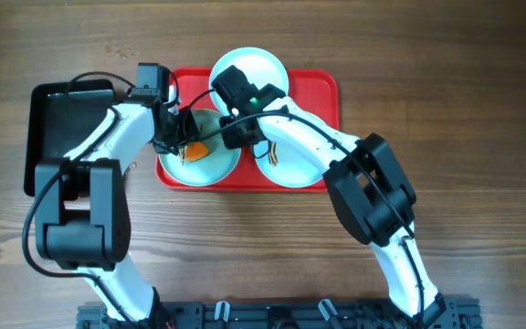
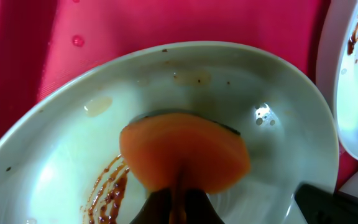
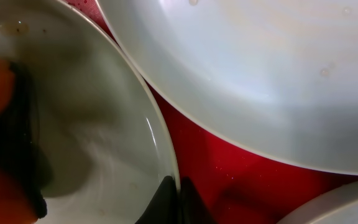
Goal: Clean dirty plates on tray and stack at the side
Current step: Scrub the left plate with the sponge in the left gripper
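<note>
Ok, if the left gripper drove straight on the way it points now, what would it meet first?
The left gripper carries an orange scraper ahead of its jaws; that would press into the smeared plate beneath, probably touching already, though depth is unclear.
</note>
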